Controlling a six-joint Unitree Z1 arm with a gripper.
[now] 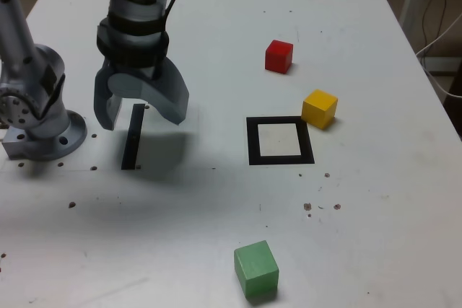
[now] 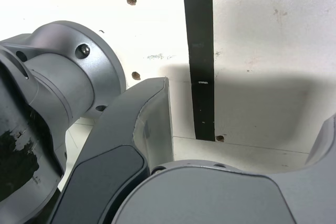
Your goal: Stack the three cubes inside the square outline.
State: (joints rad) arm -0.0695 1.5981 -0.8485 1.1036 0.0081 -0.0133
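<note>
Showing a white tabletop, pale cable, black strip

exterior looks down across table, wrist close above black strip

Red cube: nothing legible.
Yellow cube: nothing legible.
Green cube: nothing legible.
Square outline: no readable characters.
Black strip: pale marks, not readable as text.
Tabletop: no readable lettering or numbers.
Tool: no brand or label readable.
</note>
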